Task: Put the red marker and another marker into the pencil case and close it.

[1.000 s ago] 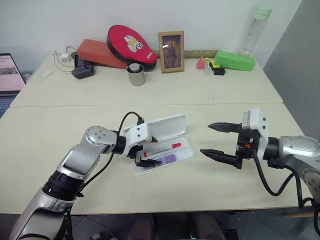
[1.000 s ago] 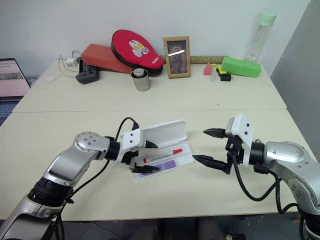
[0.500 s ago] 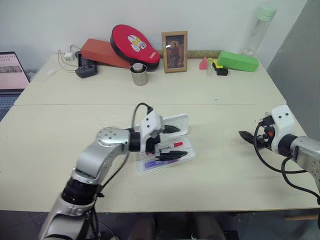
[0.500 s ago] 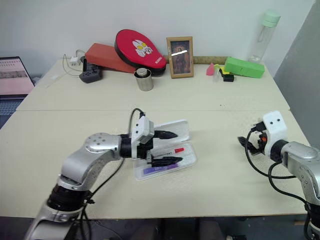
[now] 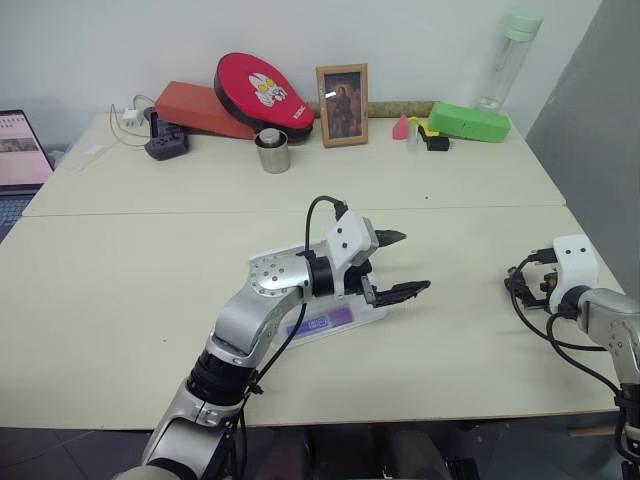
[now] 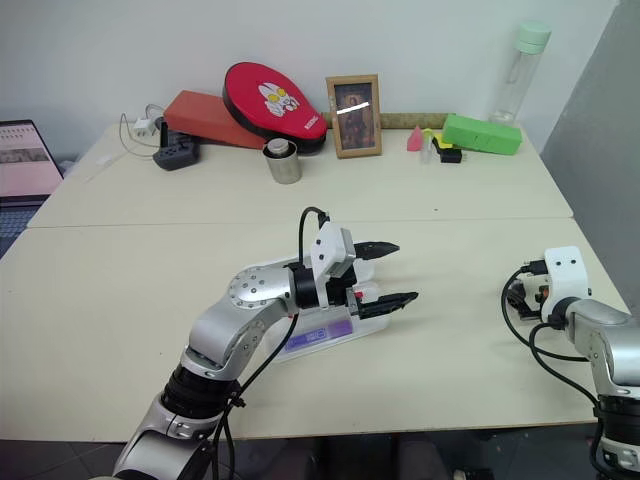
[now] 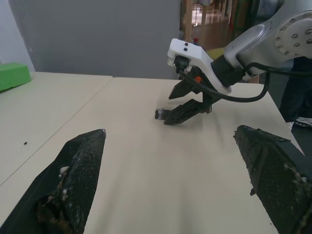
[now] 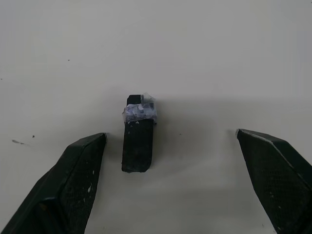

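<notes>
The pencil case [image 5: 335, 318] lies on the front table [image 5: 120, 300], near its middle, with the purple marker [image 5: 330, 320] inside. The left gripper [image 5: 397, 264] hangs over the case's right end. Far right, near the table's edge, the right gripper [image 7: 168, 105] points down at a small block [image 8: 138, 139] lying between its fingers.

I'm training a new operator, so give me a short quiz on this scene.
1. True or false: the left gripper holds a marker.
2. What lies on the table between the right gripper's fingers?
3. The purple marker lies: A in the case, B by the green box, C in the right gripper.
Key: 1 false; 2 a small black piece; 3 A.
</notes>
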`<state>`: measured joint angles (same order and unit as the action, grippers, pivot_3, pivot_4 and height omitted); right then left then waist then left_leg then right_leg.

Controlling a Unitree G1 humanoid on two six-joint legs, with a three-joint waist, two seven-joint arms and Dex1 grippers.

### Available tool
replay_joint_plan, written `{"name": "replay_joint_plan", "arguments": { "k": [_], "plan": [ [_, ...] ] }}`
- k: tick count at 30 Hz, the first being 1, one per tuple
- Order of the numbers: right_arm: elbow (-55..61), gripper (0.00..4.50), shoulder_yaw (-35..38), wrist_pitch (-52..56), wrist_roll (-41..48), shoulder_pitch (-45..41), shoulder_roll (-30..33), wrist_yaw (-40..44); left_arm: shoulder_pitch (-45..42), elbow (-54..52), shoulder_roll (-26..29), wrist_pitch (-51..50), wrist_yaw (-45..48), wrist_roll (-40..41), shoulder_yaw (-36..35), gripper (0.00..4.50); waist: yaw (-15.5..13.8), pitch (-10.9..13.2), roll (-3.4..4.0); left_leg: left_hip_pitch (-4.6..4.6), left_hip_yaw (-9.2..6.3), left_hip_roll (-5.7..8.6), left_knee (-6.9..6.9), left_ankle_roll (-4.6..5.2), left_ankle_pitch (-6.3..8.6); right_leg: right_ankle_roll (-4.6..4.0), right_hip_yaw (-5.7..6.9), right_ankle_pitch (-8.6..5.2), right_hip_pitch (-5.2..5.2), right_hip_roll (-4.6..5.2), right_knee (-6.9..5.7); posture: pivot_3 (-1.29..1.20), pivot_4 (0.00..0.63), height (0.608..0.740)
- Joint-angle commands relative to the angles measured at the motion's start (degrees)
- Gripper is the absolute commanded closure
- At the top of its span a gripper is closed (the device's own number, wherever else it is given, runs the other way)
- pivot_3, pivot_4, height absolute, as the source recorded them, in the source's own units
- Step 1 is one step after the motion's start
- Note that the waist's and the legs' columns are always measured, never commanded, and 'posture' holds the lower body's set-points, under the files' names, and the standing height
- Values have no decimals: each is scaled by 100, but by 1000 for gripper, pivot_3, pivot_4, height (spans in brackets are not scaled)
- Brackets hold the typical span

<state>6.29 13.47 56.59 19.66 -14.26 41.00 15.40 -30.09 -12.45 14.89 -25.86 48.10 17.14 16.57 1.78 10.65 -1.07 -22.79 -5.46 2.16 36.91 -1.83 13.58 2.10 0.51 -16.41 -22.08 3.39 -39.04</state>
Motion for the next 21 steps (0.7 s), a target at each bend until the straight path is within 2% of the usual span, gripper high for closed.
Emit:
{"name": "replay_joint_plan", "arguments": {
  "k": [1, 7, 14, 21],
  "plan": [
    [-10, 904, 157, -123, -50, -99, -51, 53, -110, -52, 7, 125, 15, -20, 20, 0, 0, 0, 0, 0, -1, 0, 0, 0, 0, 0, 1, 0, 0, 0, 0, 0, 150, 740],
    [88, 2549, 186, -99, -77, -95, -49, 154, -142, -22, -1, 159, 29, -37, 40, 0, -13, 0, 0, -2, -1, 1, 0, 0, 0, 0, 2, 0, 0, 1, 1, 0, 150, 740],
    [204, 4121, 219, -66, -72, -58, -4, 250, -203, 47, -15, 167, 56, 27, -6, 0, -11, 0, 0, -2, -1, 1, 0, 0, 0, 0, 2, 0, 0, 1, 1, 0, 150, 740],
    [649, 4229, 149, -404, 109, -153, 88, 763, -246, 78, -50, 176, 86, 96, -35, 0, -7, 0, 0, -2, -2, 1, 0, 0, 0, 0, 2, 0, 0, 1, 1, 0, 150, 740]
  ]
}}
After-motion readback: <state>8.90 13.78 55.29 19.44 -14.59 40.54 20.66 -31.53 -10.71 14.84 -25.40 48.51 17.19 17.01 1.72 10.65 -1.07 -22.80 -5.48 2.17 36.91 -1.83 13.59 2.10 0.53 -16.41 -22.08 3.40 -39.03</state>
